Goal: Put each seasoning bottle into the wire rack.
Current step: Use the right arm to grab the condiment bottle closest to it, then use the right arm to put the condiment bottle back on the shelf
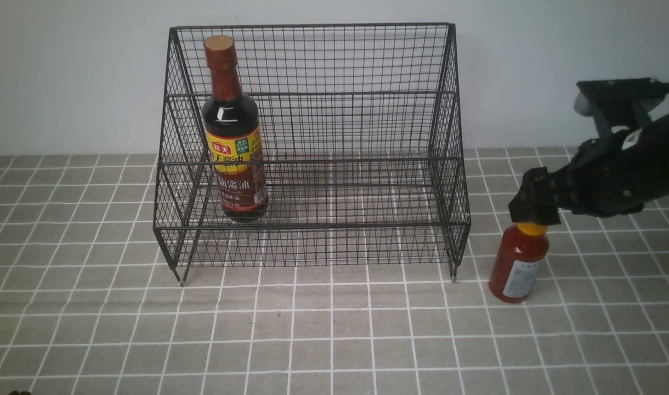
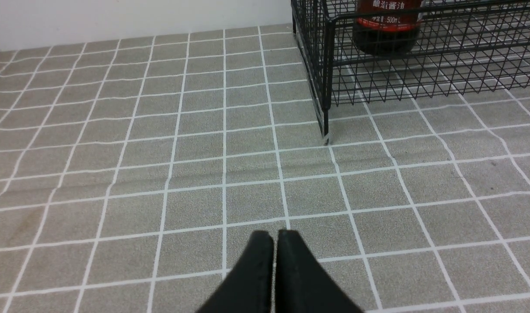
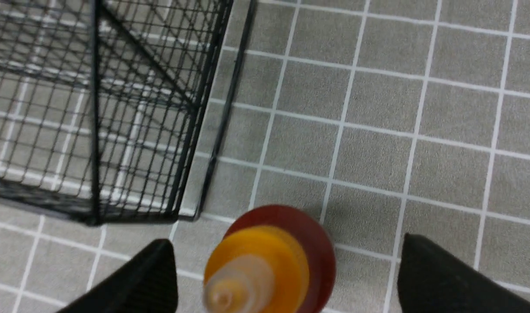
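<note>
Matte black tapered left pincer (image 2: 274,237)

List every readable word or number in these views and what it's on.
"海天": red logo on the soy bottle, on its yellow label, front view.
"酿造酱油": its lower red label, left wrist view.
"500mL": the line beneath that; the characters before it are too small.
Large characters on the yellow band: cut by a rack wire, not surely readable.
Red bottle: the white label's print is too small to read.
Nothing else bears text.
</note>
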Robot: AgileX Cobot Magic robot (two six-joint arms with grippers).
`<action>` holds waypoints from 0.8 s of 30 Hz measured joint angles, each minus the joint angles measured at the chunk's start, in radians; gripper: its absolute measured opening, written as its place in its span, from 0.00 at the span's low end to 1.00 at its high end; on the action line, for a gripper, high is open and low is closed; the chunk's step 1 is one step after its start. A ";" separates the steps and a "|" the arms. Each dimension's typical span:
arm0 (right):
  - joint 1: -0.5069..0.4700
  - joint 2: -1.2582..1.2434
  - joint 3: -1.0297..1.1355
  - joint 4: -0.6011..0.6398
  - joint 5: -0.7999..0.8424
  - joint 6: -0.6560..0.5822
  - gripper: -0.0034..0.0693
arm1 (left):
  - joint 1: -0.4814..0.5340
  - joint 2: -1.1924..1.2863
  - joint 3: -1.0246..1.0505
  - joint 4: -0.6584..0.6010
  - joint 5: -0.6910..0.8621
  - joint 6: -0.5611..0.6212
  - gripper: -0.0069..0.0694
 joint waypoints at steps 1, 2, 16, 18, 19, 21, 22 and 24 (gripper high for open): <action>0.000 0.007 0.000 0.002 0.000 0.000 0.83 | 0.000 0.000 0.000 0.000 0.000 0.000 0.08; 0.000 0.015 0.000 0.002 -0.001 0.000 0.77 | 0.000 0.000 0.000 0.000 0.000 0.000 0.08; 0.000 -0.055 -0.055 0.017 0.108 -0.055 0.46 | 0.000 0.000 0.000 0.000 0.000 0.000 0.08; 0.000 -0.119 -0.130 0.019 0.150 -0.056 0.46 | 0.000 0.000 0.000 0.000 0.000 0.000 0.08; 0.000 -0.144 -0.164 0.026 0.171 -0.056 0.46 | 0.000 0.000 0.000 0.000 0.000 0.000 0.08; 0.002 -0.166 -0.197 0.035 0.188 -0.056 0.46 | 0.000 0.000 0.000 0.000 0.000 0.000 0.08; 0.006 -0.185 -0.231 0.043 0.205 -0.057 0.46 | 0.000 0.000 0.000 0.000 0.000 0.000 0.08; 0.030 -0.211 -0.293 0.049 0.239 -0.062 0.46 | 0.000 0.000 0.000 0.000 0.000 0.000 0.08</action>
